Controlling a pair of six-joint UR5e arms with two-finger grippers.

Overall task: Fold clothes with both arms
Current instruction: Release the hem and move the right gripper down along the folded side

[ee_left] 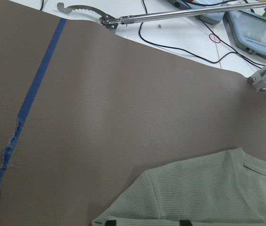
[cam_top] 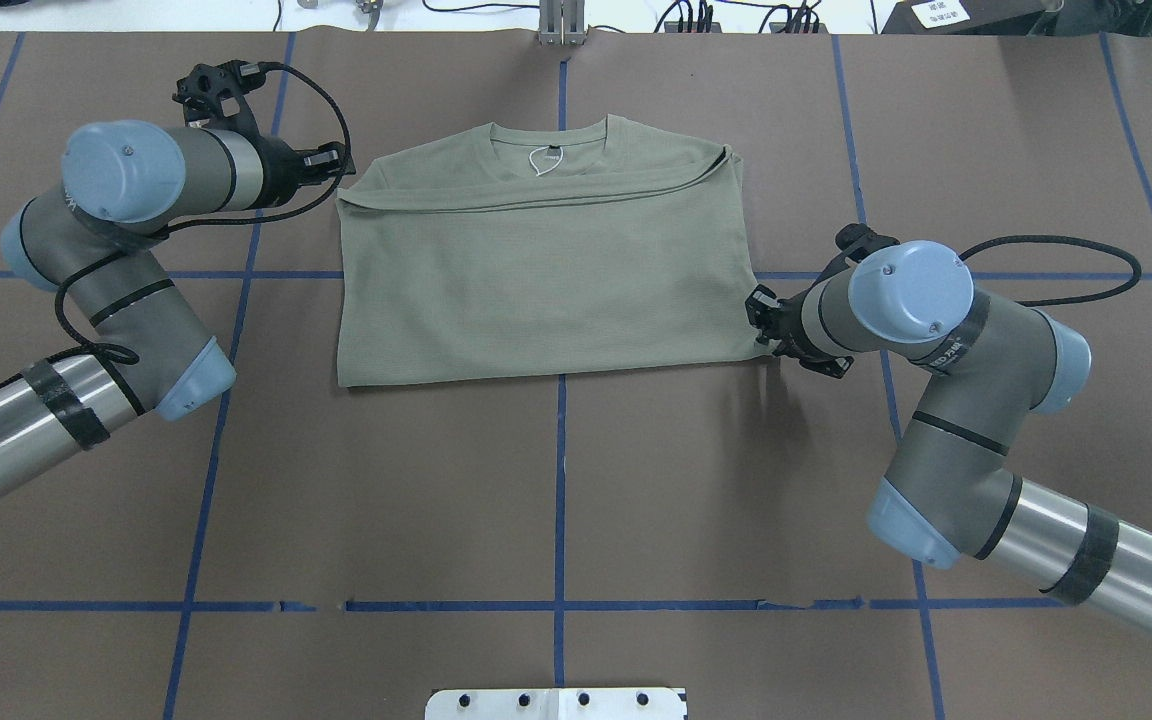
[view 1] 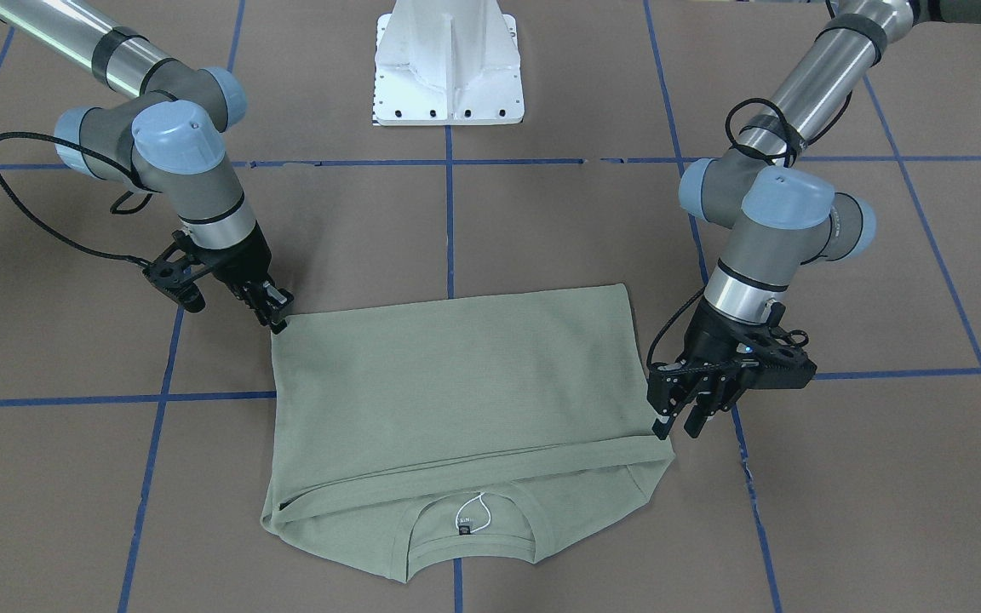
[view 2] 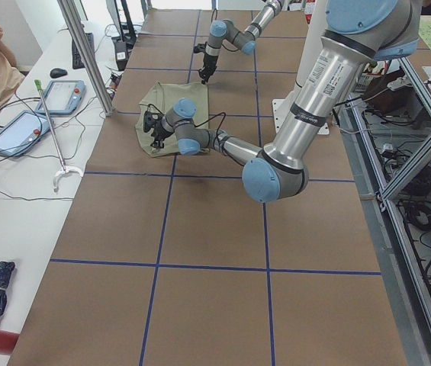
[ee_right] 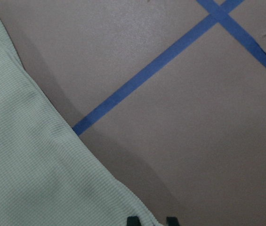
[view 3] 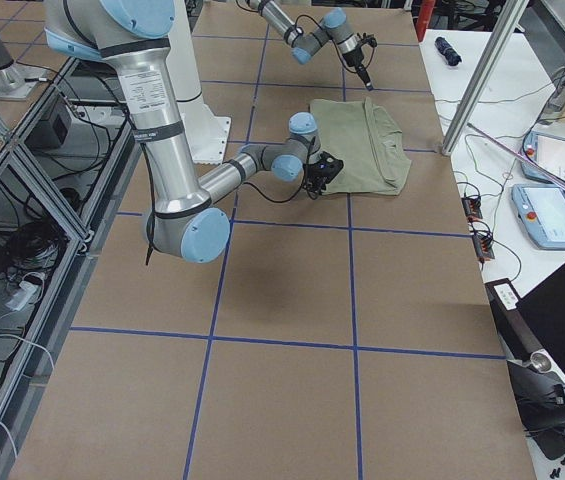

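A pale sage-green shirt [cam_top: 546, 280] lies folded flat on the brown table [cam_top: 556, 480], straddling the blue tape line [cam_top: 561, 450] that runs away from the robot. Its ribbed collar [cam_top: 548, 130] points to the far side, away from the white pedestal base [view 1: 448, 68]. The folded shape's long axis runs across the table, from one arm towards the other. The lower part of the garment is doubled up over the chest, and its edge stops just short of the collar, where the white loop [cam_top: 541, 160] still shows.

The two grippers sit at diagonally opposite corners. The left gripper [view 1: 678, 426] hovers above the shirt's far-left corner, by the shoulder. Its fingertips [ee_left: 111, 222] are spread wide over the cloth's edge and clamp nothing. The right gripper [view 1: 279, 317] touches the near-right corner, on the fold nearest the robot. Its fingertips [ee_right: 133, 220] are parted more narrowly (bare table shows in the gap between them), with the fabric's edge ending at one tip and none of it gripped.
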